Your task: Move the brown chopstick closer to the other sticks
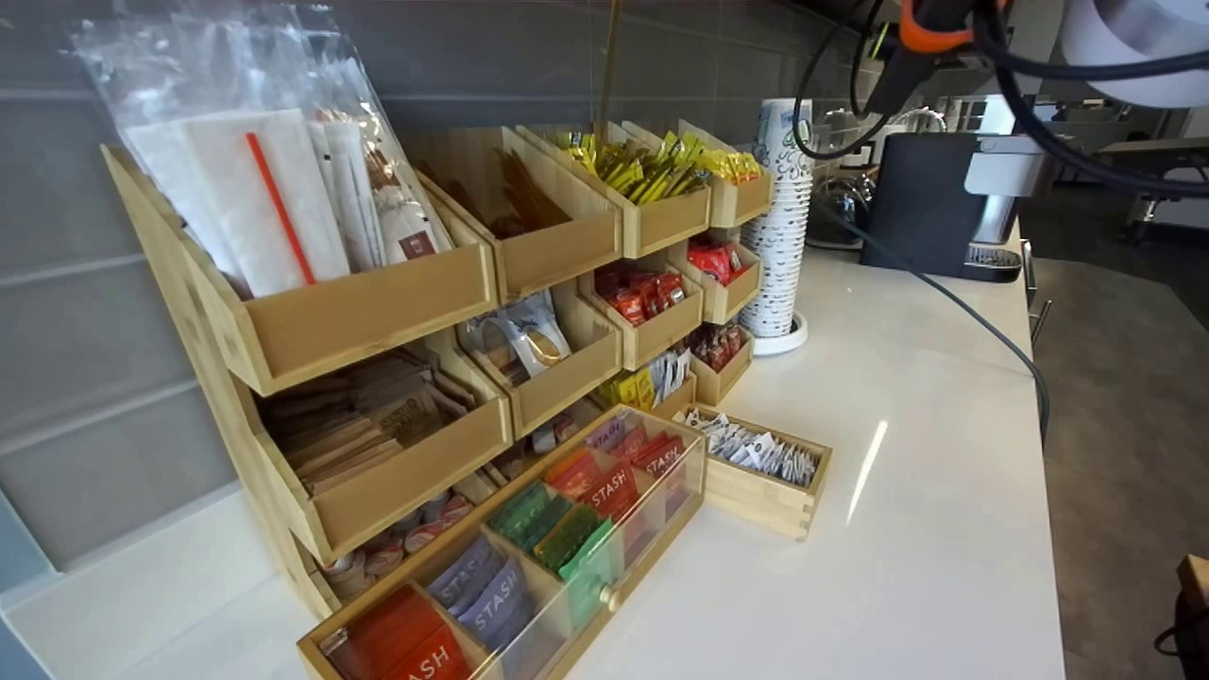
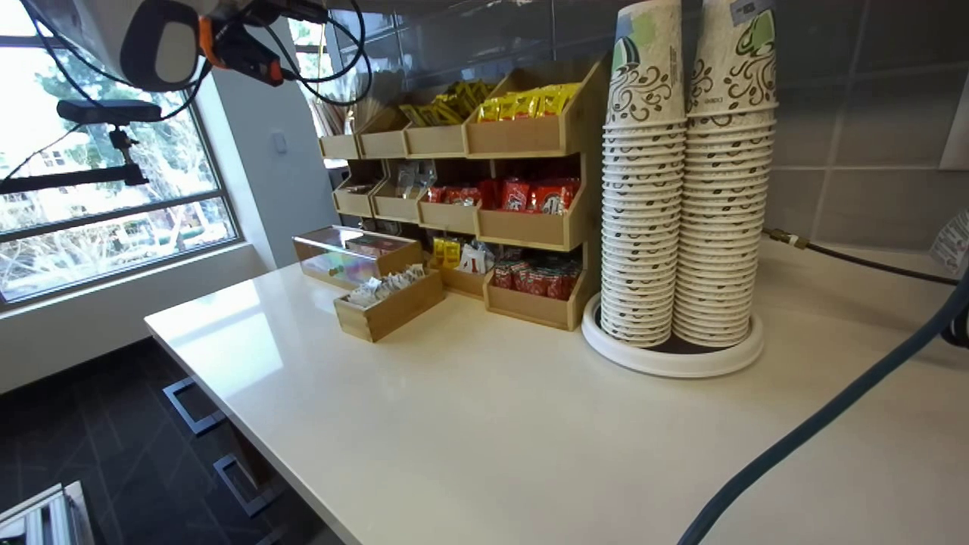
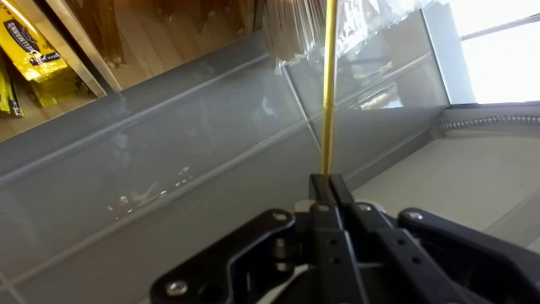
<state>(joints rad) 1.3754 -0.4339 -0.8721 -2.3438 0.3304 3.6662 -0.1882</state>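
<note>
I count one brown chopstick point(image 3: 329, 84), my two fingers point(image 3: 341, 191) and two cup stacks point(image 2: 642, 227). My fingers pinch the chopstick at their tips, and it juts out beyond them, cut off by the wrist view's upper edge. The other sticks point(image 1: 531, 195) overlap in their bin point(image 1: 557, 251), too jumbled to count.
</note>
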